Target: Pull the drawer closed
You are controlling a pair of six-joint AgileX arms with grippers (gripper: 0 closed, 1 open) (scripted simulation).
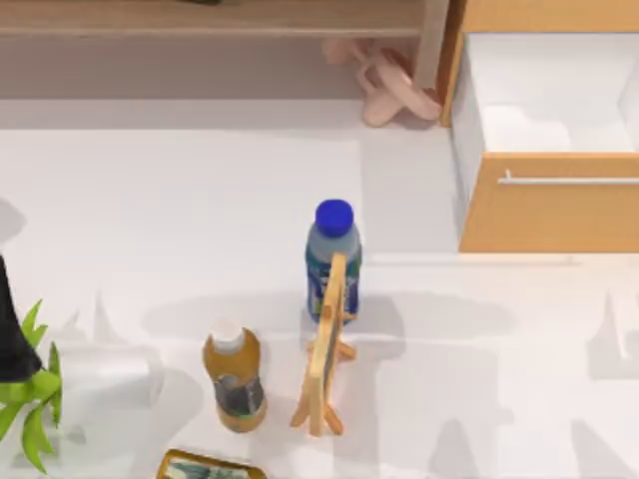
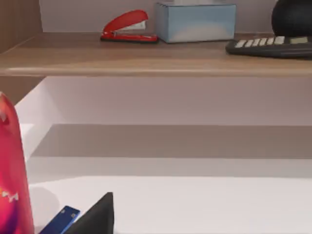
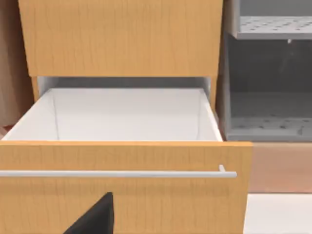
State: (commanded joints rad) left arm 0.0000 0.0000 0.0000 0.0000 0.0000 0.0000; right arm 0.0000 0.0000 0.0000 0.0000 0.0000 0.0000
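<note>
At two o'clock on the table [image 1: 200, 180], drawer [image 1: 547, 215] standing pulled out, silver bar handle [image 3: 117, 173] untouched; finger spacing of both grippers impossible to tell.

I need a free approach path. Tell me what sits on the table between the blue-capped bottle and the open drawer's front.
Nothing. In the top view, the white tabletop between the blue-capped bottle and the drawer is bare.

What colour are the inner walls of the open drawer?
White; the drawer interior shows best in the right wrist view.
</note>
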